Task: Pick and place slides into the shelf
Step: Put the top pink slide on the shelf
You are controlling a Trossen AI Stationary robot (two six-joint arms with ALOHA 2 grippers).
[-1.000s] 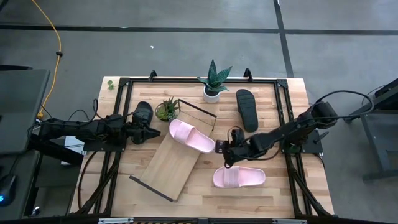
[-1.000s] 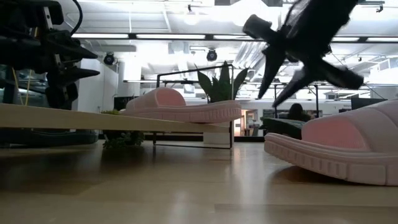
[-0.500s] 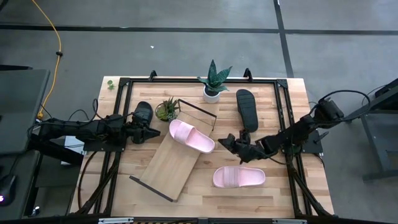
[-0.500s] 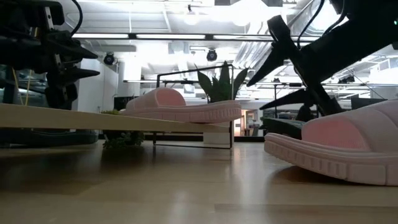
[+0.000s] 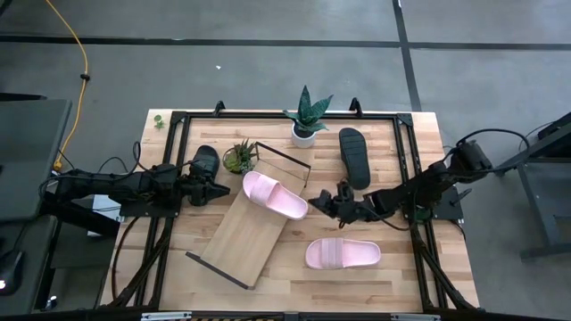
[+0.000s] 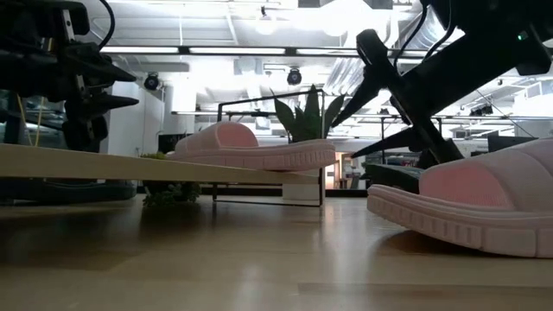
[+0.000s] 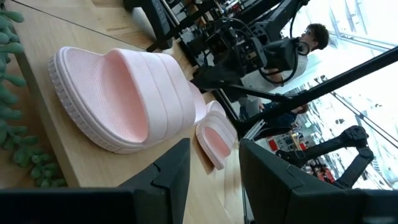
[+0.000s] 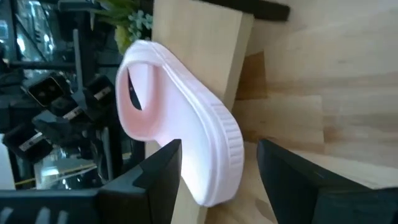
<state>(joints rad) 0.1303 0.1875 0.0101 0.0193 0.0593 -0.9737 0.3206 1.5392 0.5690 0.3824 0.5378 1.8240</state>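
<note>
Right gripper [image 5: 328,204] empty, fingers apart, just beside the shelf's [image 5: 245,239] edge.

One ribbed pale pink slide [image 5: 275,195] lies on the shelf; another [image 5: 343,254] sits on bare tabletop [image 5: 393,276] nearby. Left gripper [image 5: 223,190] waits, fingers parted.

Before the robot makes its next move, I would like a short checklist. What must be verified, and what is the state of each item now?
1. Right hand open and empty: ok.
2. Pink slide on the shelf released: ok; it overhangs the shelf edge.
3. Second pink slide free on the table: ok.
4. Black slide by the white plant pot unobstructed: ok.
5. Black slide near the left hand: cannot tell whether it touches the small green plant.
6. Left hand open and empty, waiting beside the shelf: ok.
</note>
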